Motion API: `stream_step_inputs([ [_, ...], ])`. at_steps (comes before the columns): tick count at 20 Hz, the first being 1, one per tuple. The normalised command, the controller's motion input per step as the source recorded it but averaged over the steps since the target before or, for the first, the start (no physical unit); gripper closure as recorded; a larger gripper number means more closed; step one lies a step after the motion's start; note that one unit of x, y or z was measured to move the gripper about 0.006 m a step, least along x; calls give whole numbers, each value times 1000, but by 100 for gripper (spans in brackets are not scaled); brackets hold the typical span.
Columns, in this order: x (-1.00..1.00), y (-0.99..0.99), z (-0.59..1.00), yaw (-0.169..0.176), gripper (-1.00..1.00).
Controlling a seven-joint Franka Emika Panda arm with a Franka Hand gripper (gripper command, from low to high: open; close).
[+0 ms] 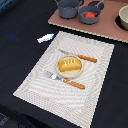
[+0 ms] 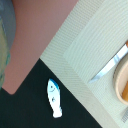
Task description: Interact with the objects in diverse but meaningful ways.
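No jaws appear in either view, so their spread cannot be told. Toward the worktop's (image 1: 20, 35) far edge, a blue-grey two-handled pot (image 1: 68, 8) stands beside a blue-grey frying pan (image 1: 89, 13) holding a red tomato (image 1: 89, 15). The golden-yellow bread loaf (image 1: 69, 64) lies on the round beige plate (image 1: 68, 73) mid-worktop. The small white-blue piece (image 1: 45, 37) lies on bare worktop beside the placemat (image 1: 45, 85).

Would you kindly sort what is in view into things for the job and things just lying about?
For the job: bread loaf, tomato, pan, pot, small white-blue piece.

Lying about: knife, fork, plate, placemat, pink board.
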Motion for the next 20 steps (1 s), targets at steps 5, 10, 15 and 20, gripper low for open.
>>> stream_step_inputs([
  [5,-753,-651,-175,0,-100],
  [10,-747,-661,-329,0,-100],
  [15,-765,-677,-429,0,-100],
  [20,-707,-722,-371,0,-100],
])
